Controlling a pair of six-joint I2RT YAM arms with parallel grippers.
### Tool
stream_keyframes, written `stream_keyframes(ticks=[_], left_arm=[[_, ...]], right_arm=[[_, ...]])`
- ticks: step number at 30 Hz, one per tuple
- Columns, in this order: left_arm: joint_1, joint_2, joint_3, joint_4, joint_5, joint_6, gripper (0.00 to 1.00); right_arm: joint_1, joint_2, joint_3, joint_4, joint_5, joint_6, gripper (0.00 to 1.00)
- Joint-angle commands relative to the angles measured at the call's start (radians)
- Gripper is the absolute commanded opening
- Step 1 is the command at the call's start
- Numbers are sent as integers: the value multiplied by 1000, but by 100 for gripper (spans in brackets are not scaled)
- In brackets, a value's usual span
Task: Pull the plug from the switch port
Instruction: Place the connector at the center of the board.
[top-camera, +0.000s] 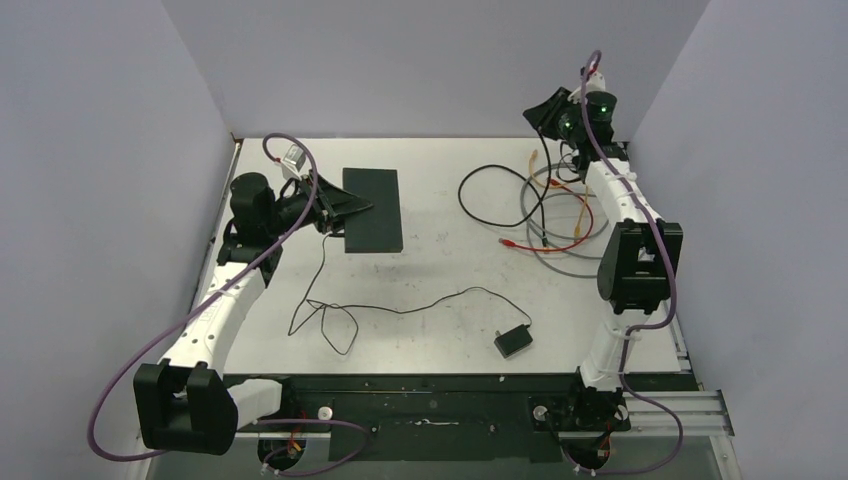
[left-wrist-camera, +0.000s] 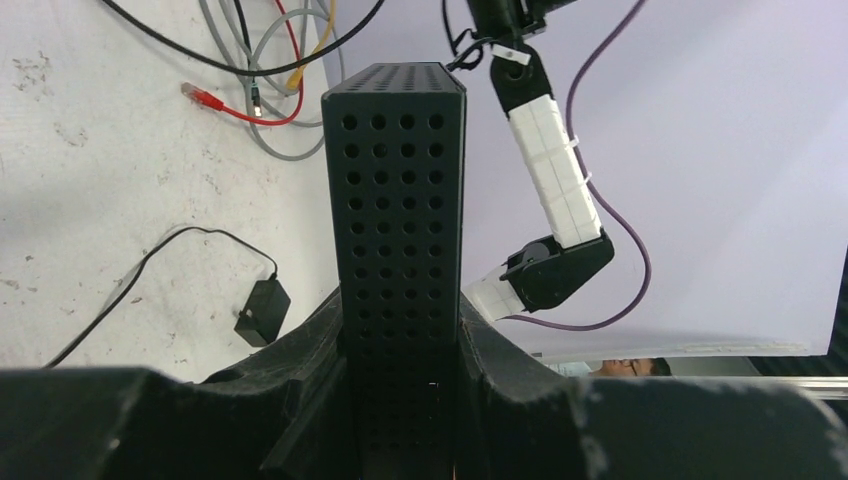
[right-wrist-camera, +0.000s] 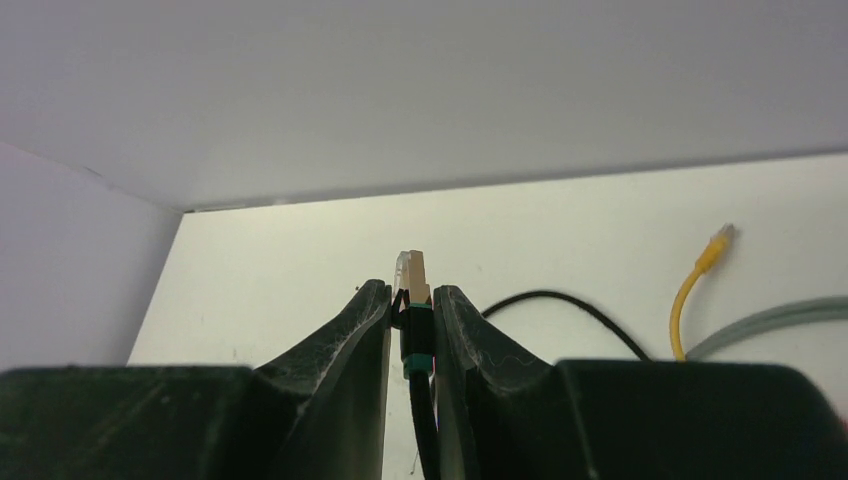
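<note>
Black fingers (left-wrist-camera: 300, 390) of the left gripper (top-camera: 345, 212) fill the foreground of the left wrist view. They are pressed onto the switch (left-wrist-camera: 398, 200) from both sides, and its perforated narrow side stands up between them. Seen from above, the switch sits flat over the back left part of the table (top-camera: 450, 270), gripped at its left long edge; it is held well clear of the surface. The plug (right-wrist-camera: 414, 272) is out of the switch and well apart from it, far to the switch's right and further back. It is raised near the rear corner and pinched between the fingers of the right gripper (top-camera: 552, 108), with its clear tip poking out past them. Its black cord (right-wrist-camera: 421, 410) drops down between those fingers. On the table to the right of the switch lies a loose tangle: a red cable (left-wrist-camera: 235, 108), a yellow cable (right-wrist-camera: 695, 285) and a grey cable (right-wrist-camera: 790, 318). An adapter block (top-camera: 513, 341) lies to the right of the switch on its near side, and its thin cord (top-camera: 400, 308) winds leftward to below the switch's near end.
</note>
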Motion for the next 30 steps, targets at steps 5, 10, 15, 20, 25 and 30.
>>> stream_keyframes(ticks=[5,10,15,20,25,30], left_arm=[[-13,-21,49,168,8,-46,0],[-13,-24,51,167,-1,-49,0],[-14,-23,45,162,-4,-42,0],[-15,-14,47,144,-6,-27,0],[-15,3,63,108,-5,5,0],[-16,25,68,109,1,11,0]], right_arm=[[47,-14,-94,27,162,-39,24],[48,-70,-97,-46,260,-63,51],[46,-121,-57,-147,305,-97,73],[47,-188,-57,-174,283,-81,90],[49,-221,-54,-198,190,-24,98],[62,-209,-75,-206,8,77,100]])
